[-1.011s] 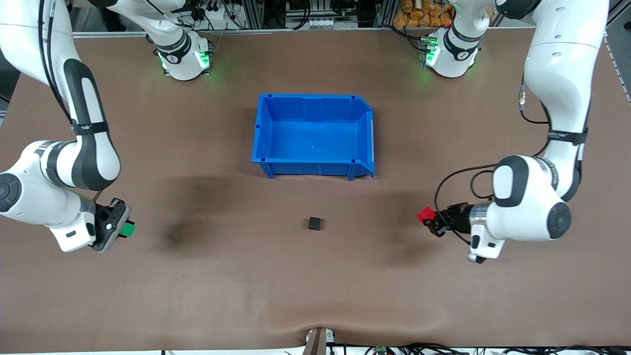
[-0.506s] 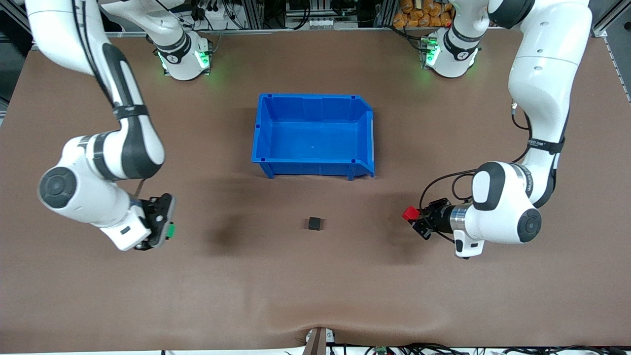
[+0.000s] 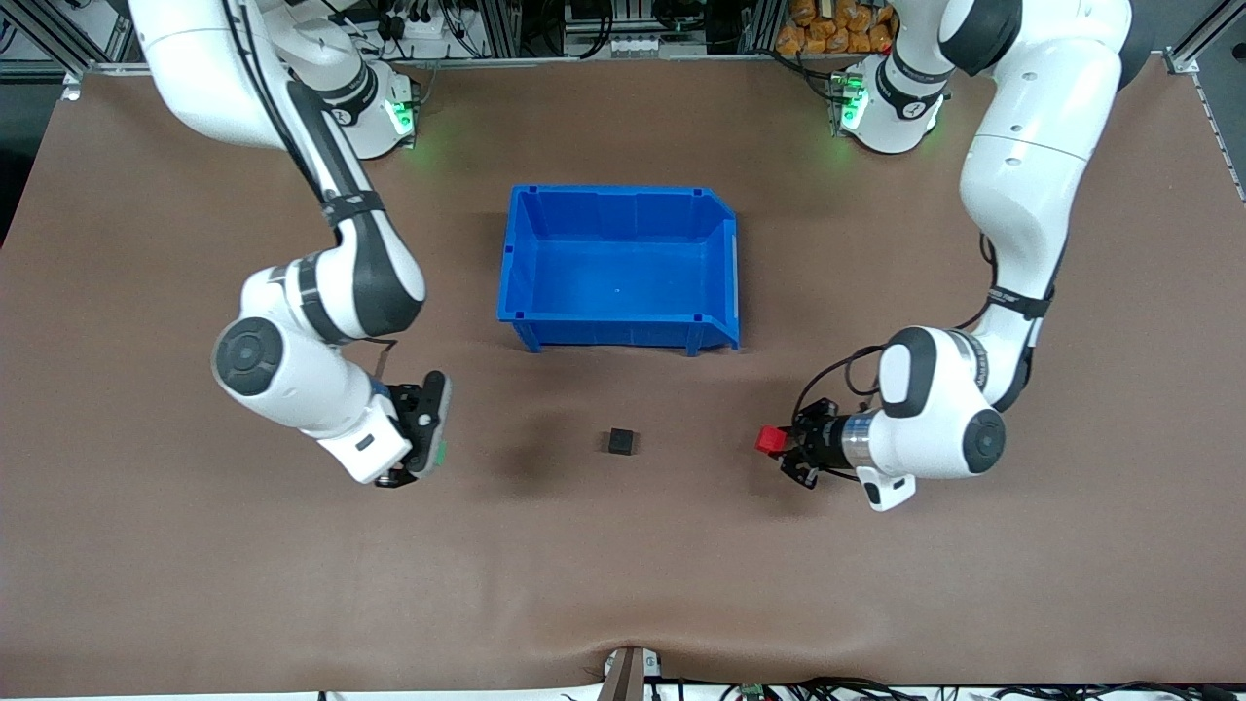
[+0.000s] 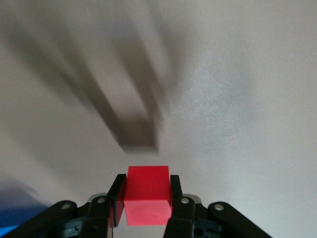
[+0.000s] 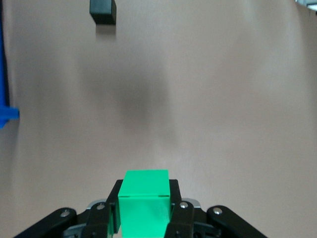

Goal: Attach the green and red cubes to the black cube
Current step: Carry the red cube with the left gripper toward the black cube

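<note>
Here the black cube (image 3: 621,442) sits alone on the brown surface (image 3: 623,565), nearer to the front camera than the blue bin (image 3: 619,268) and roughly between the two arms' hands. The left gripper (image 3: 779,448) hangs low over the surface toward the left arm's end, its fingers clamped on the red cube (image 3: 770,440); the left wrist view shows the red cube (image 4: 147,195) pinched squarely between the two black fingers (image 4: 117,198), with a dark blurred shape, the shadow of the arm and gripper, on the surface ahead of it. The right gripper (image 3: 436,450) hangs over the surface toward the right arm's end, and only a sliver of the green cube (image 3: 441,453) peeks out from it in the front view. In the right wrist view the green cube (image 5: 144,203) is plainly held tight between that gripper's fingers (image 5: 174,210), with the black cube (image 5: 103,11) resting on the surface well apart from it and an edge of the blue bin (image 5: 6,114) showing at the frame's border. Both coloured cubes are well apart from the black cube, one on each side of it. The blue bin stands open-topped between the black cube and the arm bases.
</note>
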Action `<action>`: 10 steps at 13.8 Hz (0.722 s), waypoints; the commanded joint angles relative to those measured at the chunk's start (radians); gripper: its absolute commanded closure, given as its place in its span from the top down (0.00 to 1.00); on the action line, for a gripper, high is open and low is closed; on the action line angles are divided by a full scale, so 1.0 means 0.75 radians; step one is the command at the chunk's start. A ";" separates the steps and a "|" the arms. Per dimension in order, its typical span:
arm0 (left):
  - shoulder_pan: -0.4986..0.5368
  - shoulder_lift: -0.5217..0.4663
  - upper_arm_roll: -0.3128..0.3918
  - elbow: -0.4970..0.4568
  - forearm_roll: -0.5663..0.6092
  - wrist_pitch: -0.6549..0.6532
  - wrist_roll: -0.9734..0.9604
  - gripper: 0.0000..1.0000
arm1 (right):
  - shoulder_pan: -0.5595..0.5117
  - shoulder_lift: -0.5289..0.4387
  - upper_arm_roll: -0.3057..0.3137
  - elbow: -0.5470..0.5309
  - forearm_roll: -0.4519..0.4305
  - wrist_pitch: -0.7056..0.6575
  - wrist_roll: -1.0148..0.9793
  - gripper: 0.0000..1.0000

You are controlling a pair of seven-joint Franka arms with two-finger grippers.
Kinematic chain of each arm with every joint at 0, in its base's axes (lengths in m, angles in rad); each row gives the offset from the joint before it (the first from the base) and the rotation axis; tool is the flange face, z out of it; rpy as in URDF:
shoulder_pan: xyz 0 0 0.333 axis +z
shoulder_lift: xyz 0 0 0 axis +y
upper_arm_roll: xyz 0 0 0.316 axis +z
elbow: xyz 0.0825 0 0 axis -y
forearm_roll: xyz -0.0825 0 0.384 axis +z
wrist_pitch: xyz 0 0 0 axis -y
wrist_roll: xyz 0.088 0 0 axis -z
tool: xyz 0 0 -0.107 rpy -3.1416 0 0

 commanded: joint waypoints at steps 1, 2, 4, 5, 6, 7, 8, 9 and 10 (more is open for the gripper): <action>-0.041 0.090 0.006 0.056 -0.019 0.110 -0.113 0.00 | 0.051 0.057 -0.013 0.094 0.026 -0.008 0.060 0.00; -0.057 0.100 0.006 0.058 -0.019 0.155 -0.162 0.00 | 0.069 0.059 -0.013 0.097 0.024 -0.006 0.091 0.00; -0.104 0.114 0.008 0.072 -0.019 0.218 -0.252 0.00 | 0.086 0.067 -0.013 0.095 0.026 0.040 0.109 0.00; -0.122 0.145 0.006 0.107 -0.019 0.237 -0.299 0.00 | 0.096 0.077 -0.013 0.094 0.026 0.069 0.109 0.00; -0.155 0.163 0.008 0.136 -0.019 0.245 -0.338 0.00 | 0.110 0.086 -0.013 0.097 0.028 0.102 0.111 0.00; -0.188 0.169 0.015 0.140 -0.019 0.253 -0.379 0.00 | 0.129 0.098 -0.013 0.097 0.036 0.139 0.120 0.00; -0.206 0.170 0.017 0.146 -0.019 0.276 -0.415 0.00 | 0.143 0.110 -0.013 0.097 0.048 0.173 0.148 0.00; -0.219 0.170 0.017 0.146 -0.019 0.298 -0.432 0.00 | 0.165 0.116 -0.013 0.097 0.048 0.190 0.185 0.00; -0.239 0.168 0.017 0.148 -0.019 0.310 -0.446 0.00 | 0.180 0.120 -0.013 0.101 0.048 0.192 0.201 0.00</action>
